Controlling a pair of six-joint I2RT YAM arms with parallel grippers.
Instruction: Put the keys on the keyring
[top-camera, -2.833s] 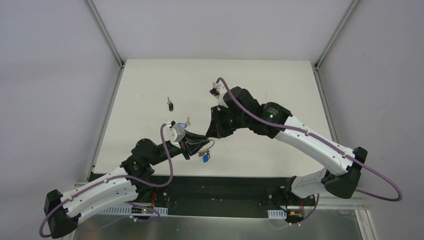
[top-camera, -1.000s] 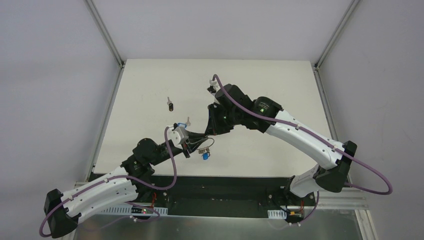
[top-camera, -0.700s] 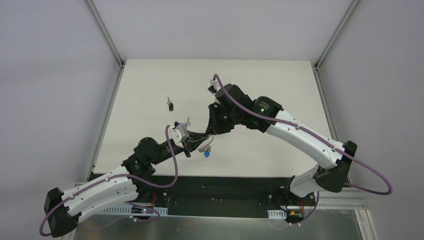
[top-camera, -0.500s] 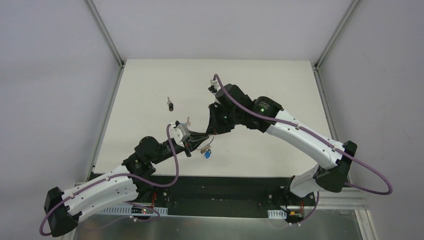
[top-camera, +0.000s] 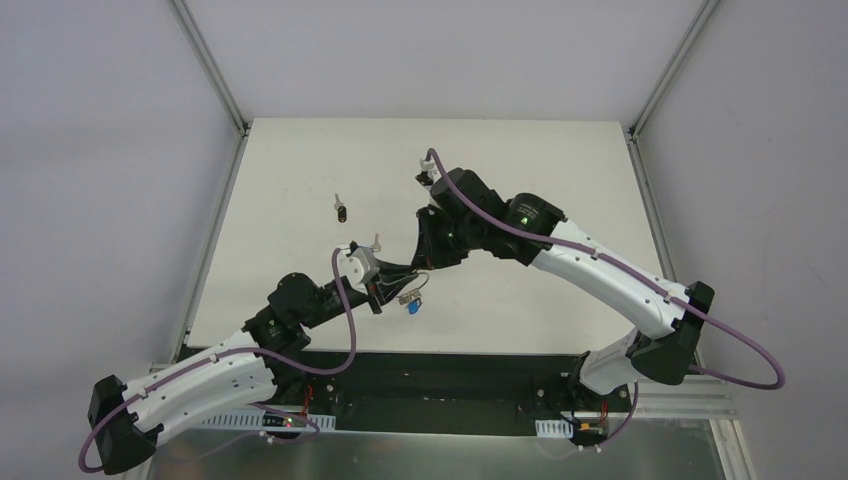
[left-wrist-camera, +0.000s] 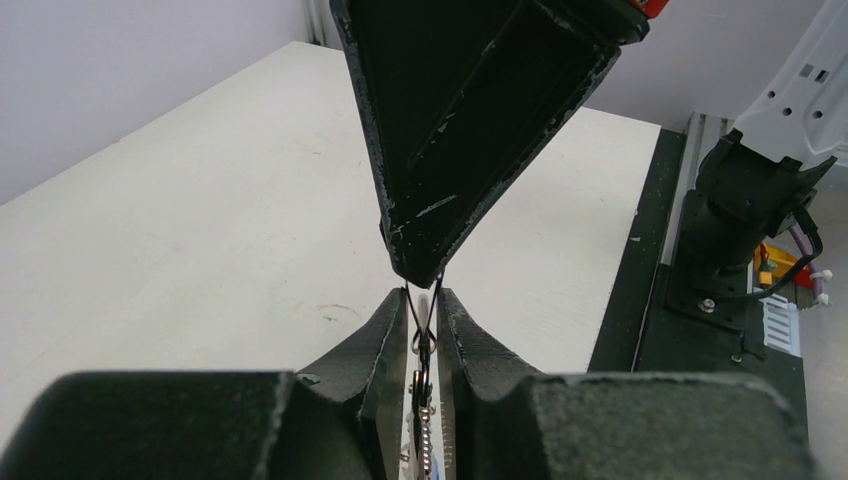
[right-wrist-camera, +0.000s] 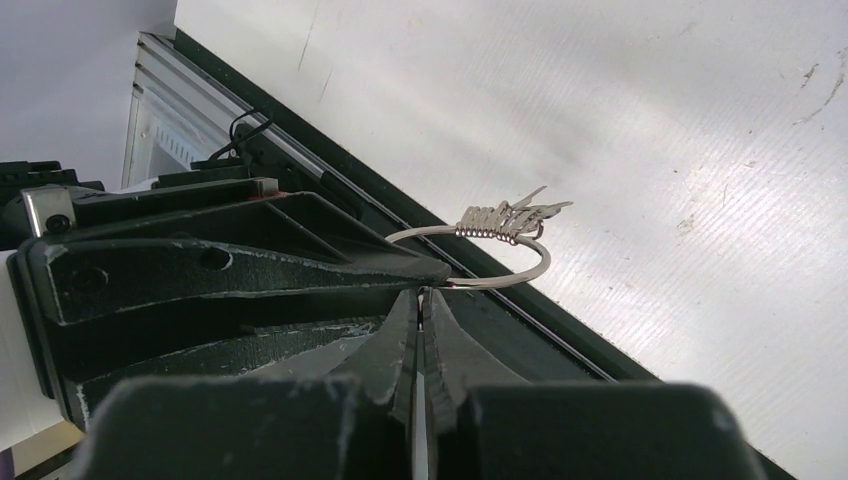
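the keyring (right-wrist-camera: 510, 279) is held over the near middle of the table (top-camera: 520, 200), with silver keys (right-wrist-camera: 505, 214) bunched on its wire and a blue-headed key (top-camera: 412, 309) just beside it. the right gripper (right-wrist-camera: 424, 300) is pinched tight on the wire. the left gripper (left-wrist-camera: 427, 330) meets it tip to tip, its jaws nearly together and clamping the ring edge-on.

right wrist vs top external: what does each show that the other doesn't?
Right wrist only: the wire running into the right gripper, which is shut. Top external only: the blue key head by the grippers, a small dark object lying alone on the table, and both whole arms. Both: the keyring as a wire arc with silver keys bunched on it, and the left gripper and right gripper meeting tip to tip.
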